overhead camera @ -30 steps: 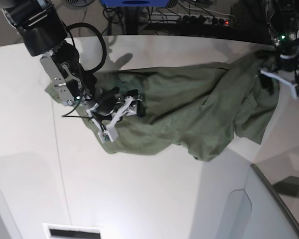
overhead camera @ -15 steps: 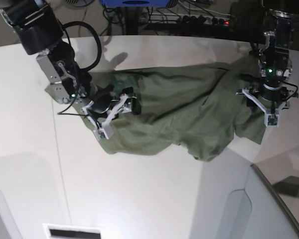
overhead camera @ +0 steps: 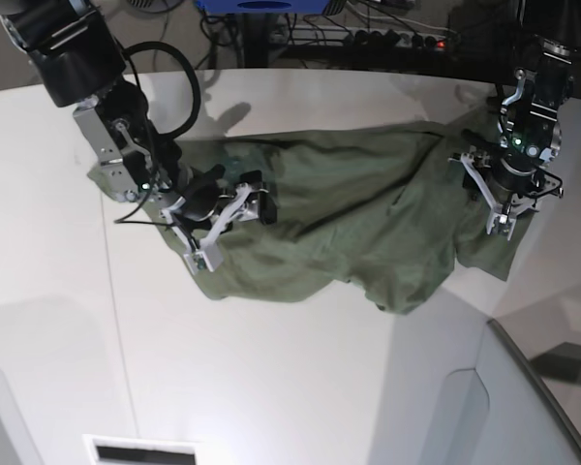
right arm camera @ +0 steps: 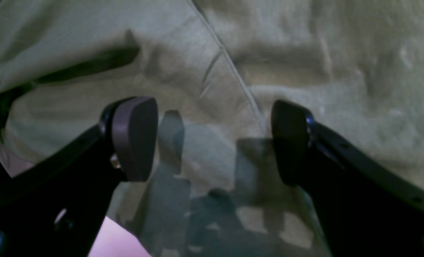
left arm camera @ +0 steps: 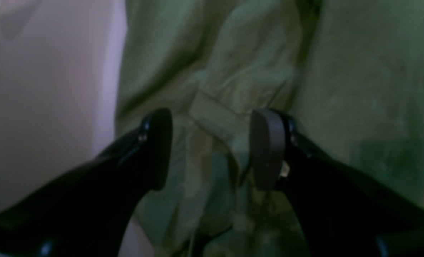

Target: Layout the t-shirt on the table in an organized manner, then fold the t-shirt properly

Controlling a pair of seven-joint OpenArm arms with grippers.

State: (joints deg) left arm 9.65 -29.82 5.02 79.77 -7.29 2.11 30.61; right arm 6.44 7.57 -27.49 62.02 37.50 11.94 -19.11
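The olive-green t-shirt [overhead camera: 349, 218] lies crumpled across the far half of the white table [overhead camera: 271, 387]. The right gripper [overhead camera: 225, 221] sits over the shirt's left end, jaws wide, holding nothing. The left gripper [overhead camera: 494, 199] sits at the shirt's right end, jaws half-spread astride a fabric fold [left arm camera: 215, 117]; a grip cannot be confirmed.

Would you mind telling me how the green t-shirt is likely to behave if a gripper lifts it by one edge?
The t-shirt lies crumpled in soft folds on the table, so it would probably hang limp. Its thin creased fabric looks light. A pinch would likely raise only one layer.
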